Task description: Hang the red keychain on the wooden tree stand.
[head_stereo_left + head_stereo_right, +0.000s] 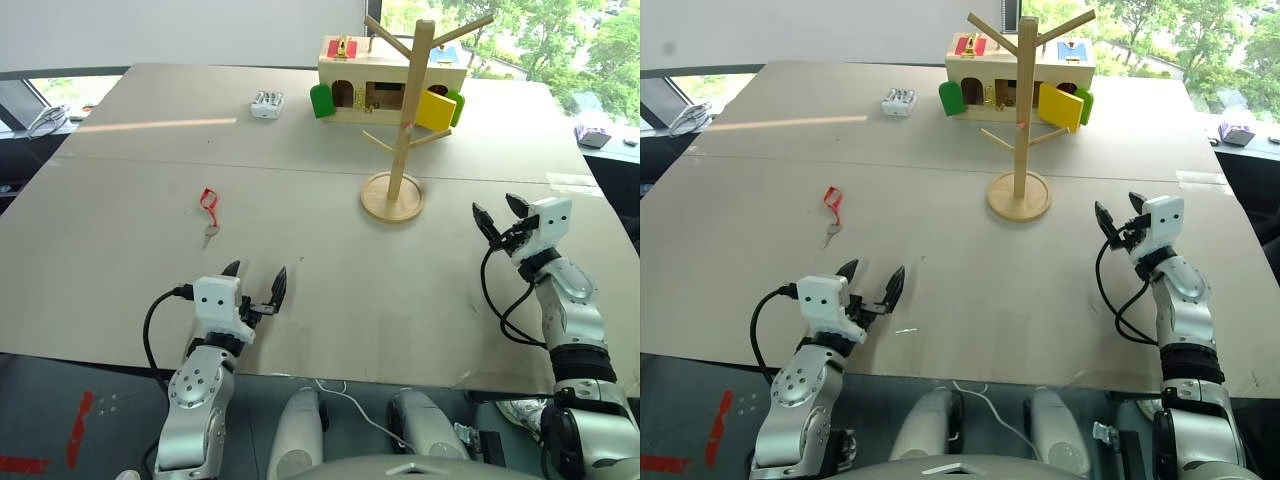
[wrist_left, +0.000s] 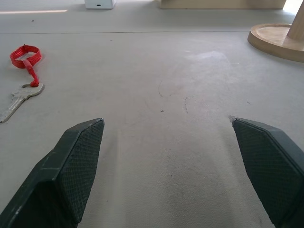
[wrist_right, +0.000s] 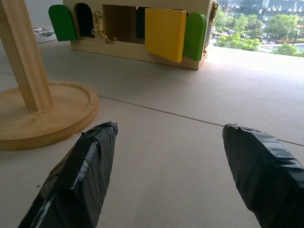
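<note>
Both grippers empty above the table, well in from its near edge, fingers spread.
Left gripper (image 1: 256, 282) and right gripper (image 1: 497, 214) stand apart; beyond the left lies the red keychain (image 1: 208, 201) flat on the table (image 1: 330, 260); farther right, the wooden tree stand (image 1: 399, 120) upright, before the toy house (image 1: 372, 80).

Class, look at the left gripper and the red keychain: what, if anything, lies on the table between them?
Nothing: only bare table separates the open left gripper from the red keychain, as both eye views and the left wrist view show.
</note>
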